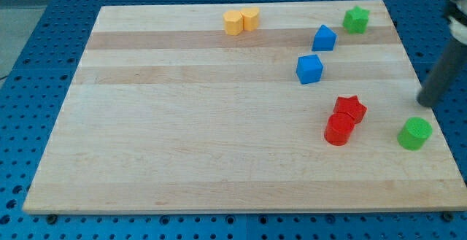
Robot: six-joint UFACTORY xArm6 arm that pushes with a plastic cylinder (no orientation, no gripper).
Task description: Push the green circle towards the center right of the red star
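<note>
A: Quick one. Where's the rod's tip (424, 103) sitting?

B: Far at the view's right, near the board (219, 160) edge. No jaws on this rig, so nothing to open or close; it's just a bare dark rod, and it isn't touching any block right now.

A: And the green circle (414, 133)?

B: Lying just below the tip, toward the view's bottom, a hair to the view's left of it. Near, but there's a visible gap.

A: Target?

B: Red star (350, 109), off to the tip's left at roughly the tip's own height. A red cylinder (339, 130) is touching the star on its lower-left side.

A: So what's the move hanging on?

B: The circle is sitting below and to the right of the star. It's needing to go left and a little up. The tip is standing above the circle, which looks like the wrong side to me. I'd judge it has to swing round to the circle's right or lower-right first, then shove leftward.

A: Risk?

B: Pushing straight down from here is likely sending the circle off toward the board's bottom edge.
</note>
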